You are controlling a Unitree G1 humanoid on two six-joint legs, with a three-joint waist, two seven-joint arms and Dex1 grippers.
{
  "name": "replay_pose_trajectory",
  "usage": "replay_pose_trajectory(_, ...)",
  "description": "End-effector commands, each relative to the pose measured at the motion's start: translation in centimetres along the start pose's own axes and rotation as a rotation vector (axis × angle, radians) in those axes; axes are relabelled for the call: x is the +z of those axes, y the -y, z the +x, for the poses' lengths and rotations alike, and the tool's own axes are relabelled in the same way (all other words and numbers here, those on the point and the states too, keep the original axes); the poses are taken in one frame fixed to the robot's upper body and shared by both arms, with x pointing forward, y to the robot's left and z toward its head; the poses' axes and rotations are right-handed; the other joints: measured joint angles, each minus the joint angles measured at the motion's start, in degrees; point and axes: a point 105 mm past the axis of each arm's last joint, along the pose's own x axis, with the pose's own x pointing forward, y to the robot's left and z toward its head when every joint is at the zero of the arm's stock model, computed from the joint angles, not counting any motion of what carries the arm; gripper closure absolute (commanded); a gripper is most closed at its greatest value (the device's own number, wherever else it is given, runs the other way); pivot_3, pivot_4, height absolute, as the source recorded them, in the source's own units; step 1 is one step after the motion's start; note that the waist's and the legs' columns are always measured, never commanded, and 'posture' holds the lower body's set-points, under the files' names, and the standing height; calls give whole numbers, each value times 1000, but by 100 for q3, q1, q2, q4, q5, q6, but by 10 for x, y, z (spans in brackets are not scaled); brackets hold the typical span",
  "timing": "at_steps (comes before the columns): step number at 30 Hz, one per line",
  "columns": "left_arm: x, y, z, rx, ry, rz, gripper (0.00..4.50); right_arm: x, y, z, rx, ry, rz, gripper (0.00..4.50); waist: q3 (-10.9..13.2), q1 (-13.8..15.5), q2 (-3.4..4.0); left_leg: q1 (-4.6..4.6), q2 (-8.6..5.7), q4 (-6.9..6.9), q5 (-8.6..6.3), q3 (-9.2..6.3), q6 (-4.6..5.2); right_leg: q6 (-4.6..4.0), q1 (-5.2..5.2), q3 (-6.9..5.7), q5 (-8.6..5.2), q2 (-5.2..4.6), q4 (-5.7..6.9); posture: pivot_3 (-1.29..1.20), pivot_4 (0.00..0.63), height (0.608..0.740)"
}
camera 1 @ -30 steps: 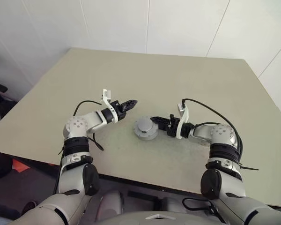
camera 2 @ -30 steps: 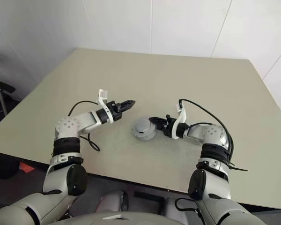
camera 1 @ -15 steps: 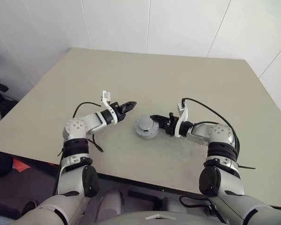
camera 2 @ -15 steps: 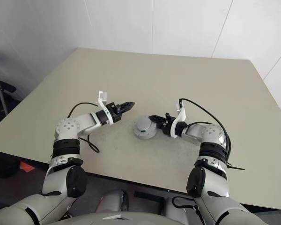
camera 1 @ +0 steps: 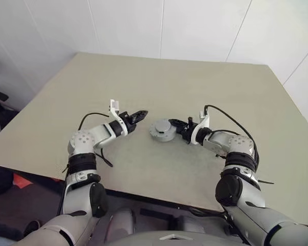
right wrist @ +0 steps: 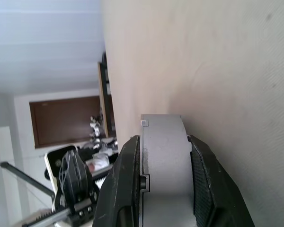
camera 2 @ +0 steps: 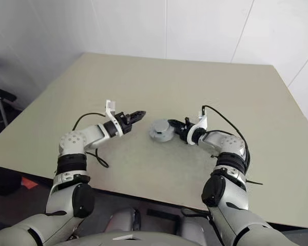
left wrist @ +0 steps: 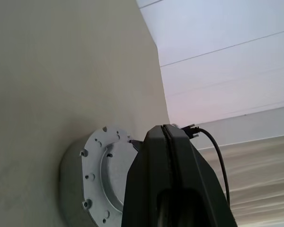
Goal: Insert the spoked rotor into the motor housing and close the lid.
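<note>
Overhead, beige table point(camera 1: 195, 87) against white panelled walls point(camera 1: 195, 25).

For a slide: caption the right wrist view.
Right gripper clamps the closed grey motor housing by its sides on the table.

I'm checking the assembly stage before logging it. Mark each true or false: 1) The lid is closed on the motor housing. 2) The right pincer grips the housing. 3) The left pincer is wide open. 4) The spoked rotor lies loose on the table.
1) True: the lid sits flat on the motor housing.
2) True: the right pincer is clamped across its sides.
3) False: the left pincer is shut, holding nothing.
4) False: no loose rotor lies on the table.
</note>
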Motion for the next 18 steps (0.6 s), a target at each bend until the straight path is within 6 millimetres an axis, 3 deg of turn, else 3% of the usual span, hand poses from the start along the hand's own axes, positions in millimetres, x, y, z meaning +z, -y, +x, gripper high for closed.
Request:
replay_pose_trajectory(1,17,20,-9,-101,96,13,4500,15,-31,5,104,74,1,3289,0,-7,0,-4,0,0,0,1,0,0,-4,0,0,0,0,0,0,740)
replay_pose_trajectory(5,30,8,-22,-22,185,55,4500,25,-49,7,158,126,16,3289,2,-8,2,-10,0,-1,-1,2,1,-1,-10,0,0,0,0,0,0,740)
replay_pose_trajectory(10,36,5,-37,-33,241,13,4500,40,-86,12,254,204,47,3289,4,-17,4,-25,0,-1,-1,5,2,0,-31,0,1,0,2,0,0,740)
replay_pose_trajectory(16,36,14,-38,-76,268,-9,4500,29,-110,15,314,154,26,3289,4,1,3,-31,-2,0,-9,6,14,0,-30,1,1,0,1,0,0,740)
replay_pose_trajectory(18,34,22,-38,-114,263,-2,4108,26,-110,15,313,144,18,3289,4,-2,3,-41,-2,5,-12,8,18,0,-34,0,2,0,0,0,0,740)
